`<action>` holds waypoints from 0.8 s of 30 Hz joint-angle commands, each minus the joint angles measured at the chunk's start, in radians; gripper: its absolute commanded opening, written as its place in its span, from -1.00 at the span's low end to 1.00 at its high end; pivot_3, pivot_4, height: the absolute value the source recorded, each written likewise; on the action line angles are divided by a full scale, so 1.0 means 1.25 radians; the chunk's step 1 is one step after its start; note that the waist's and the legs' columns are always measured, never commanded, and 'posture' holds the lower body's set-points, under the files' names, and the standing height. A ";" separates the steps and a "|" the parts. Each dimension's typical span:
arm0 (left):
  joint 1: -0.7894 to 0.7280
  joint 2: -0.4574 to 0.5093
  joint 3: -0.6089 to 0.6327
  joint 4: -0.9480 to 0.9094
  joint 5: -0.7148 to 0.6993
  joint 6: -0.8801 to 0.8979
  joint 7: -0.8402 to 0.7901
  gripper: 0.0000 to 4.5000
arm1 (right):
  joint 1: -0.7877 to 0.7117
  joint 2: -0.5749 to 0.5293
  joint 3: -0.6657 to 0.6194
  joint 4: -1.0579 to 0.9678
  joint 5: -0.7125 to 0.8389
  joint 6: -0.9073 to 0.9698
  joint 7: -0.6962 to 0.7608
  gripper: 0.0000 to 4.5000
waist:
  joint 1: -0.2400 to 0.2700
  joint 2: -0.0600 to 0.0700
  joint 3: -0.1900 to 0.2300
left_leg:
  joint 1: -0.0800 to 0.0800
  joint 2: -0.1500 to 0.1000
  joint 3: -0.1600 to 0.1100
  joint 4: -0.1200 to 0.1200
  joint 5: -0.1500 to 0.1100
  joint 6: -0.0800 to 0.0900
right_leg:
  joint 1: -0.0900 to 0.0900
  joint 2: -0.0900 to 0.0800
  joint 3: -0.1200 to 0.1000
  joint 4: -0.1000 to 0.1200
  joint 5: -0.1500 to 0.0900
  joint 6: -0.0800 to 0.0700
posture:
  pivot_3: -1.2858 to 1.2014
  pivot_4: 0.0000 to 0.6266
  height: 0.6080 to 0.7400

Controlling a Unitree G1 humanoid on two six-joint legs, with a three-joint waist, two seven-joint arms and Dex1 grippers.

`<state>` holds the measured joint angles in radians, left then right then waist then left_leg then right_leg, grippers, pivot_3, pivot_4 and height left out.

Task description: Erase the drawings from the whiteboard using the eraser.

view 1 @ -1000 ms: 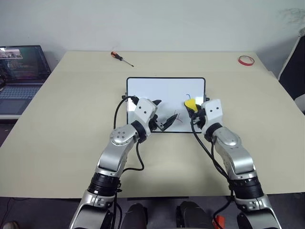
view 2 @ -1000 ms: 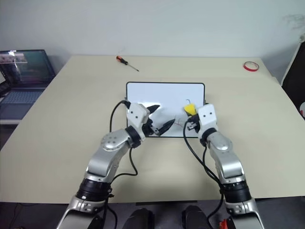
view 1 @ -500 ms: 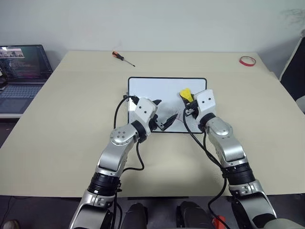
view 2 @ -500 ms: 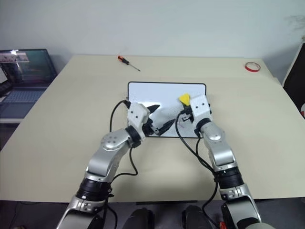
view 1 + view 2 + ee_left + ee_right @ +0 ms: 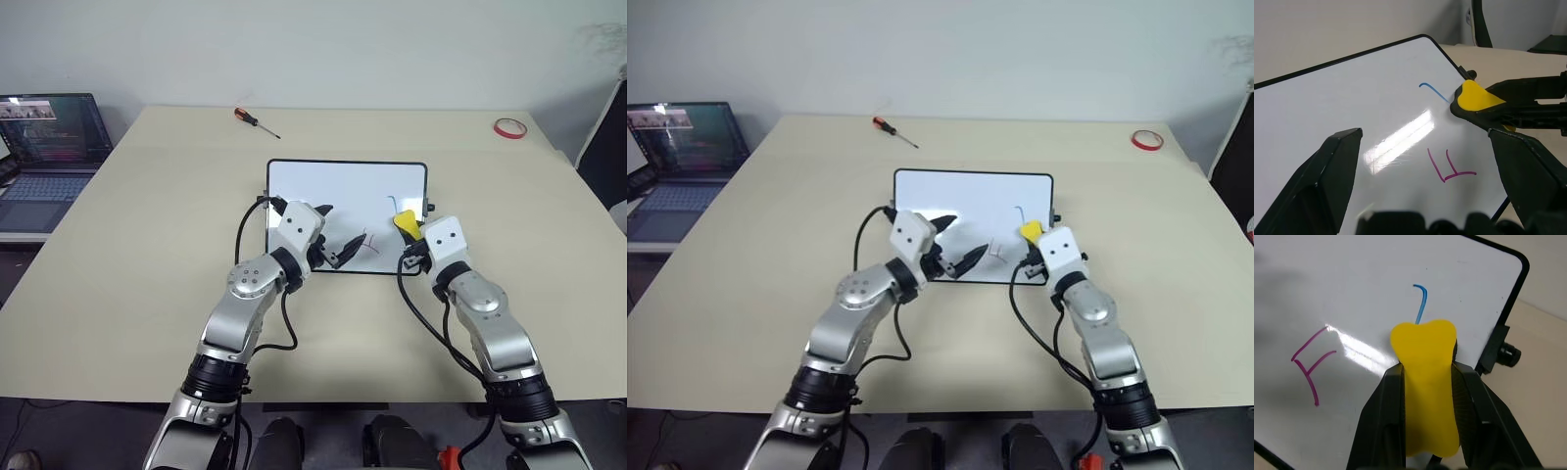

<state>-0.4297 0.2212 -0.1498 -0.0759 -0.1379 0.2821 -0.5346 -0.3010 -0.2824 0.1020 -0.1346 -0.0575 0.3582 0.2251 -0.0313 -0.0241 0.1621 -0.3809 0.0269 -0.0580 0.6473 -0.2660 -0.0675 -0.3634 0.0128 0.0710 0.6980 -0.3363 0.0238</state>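
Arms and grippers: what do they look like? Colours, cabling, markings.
Both arms have silver-grey metallic shells with black ribbed bands near the base. Each wrist carries a white boxy housing with small dark dots. Loose black cables loop beside each forearm. The left gripper has two black, tapered, wedge-shaped fingers; the right gripper has two black flat-sided fingers. No logos or text readable.

The whiteboard [image 5: 333,191] lies mid-counter [image 5: 147,255]. Behind it to the left lies a screwdriver [image 5: 255,120]; far behind it to the right, a tape ring [image 5: 506,126]. A laptop [image 5: 44,147] sits off the counter, left of the whiteboard. The eraser [image 5: 406,222] rests on the whiteboard's right part.
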 commanded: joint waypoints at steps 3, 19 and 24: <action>-0.012 -0.007 -0.002 -0.032 -0.007 -0.008 0.000 1.00 | -0.057 0.032 -0.018 0.060 0.019 0.019 -0.001 -0.56 | -0.003 0.000 0.000 | 0.000 0.000 0.000 0.000 0.000 0.000 | 0.000 0.000 0.000 0.000 0.000 0.000 | 0.03 -0.52 1.00; -0.010 -0.010 0.002 -0.039 -0.005 -0.007 0.004 1.00 | -0.277 0.053 -0.032 0.292 0.031 -0.037 0.011 -0.56 | -0.020 0.000 0.000 | -0.001 0.001 0.002 -0.001 0.000 0.000 | -0.003 0.000 0.001 -0.001 0.002 0.000 | 0.03 -0.52 1.00; -0.009 -0.009 0.003 -0.043 -0.005 -0.005 0.005 1.00 | -0.221 0.045 -0.005 0.235 0.040 0.033 0.062 -0.56 | -0.019 0.000 0.000 | 0.000 0.001 0.001 0.000 0.000 0.000 | -0.001 0.000 0.001 0.000 0.002 0.000 | 0.03 -0.52 1.00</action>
<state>-0.4313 0.2094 -0.1513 -0.0780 -0.1380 0.2821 -0.5337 -0.6184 -0.2213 0.0765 0.1461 -0.0149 0.3367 0.2802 -0.0545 -0.0237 0.1624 -0.3809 0.0283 -0.0568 0.6467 -0.2658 -0.0672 -0.3648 0.0131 0.0722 0.6974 -0.3333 0.0243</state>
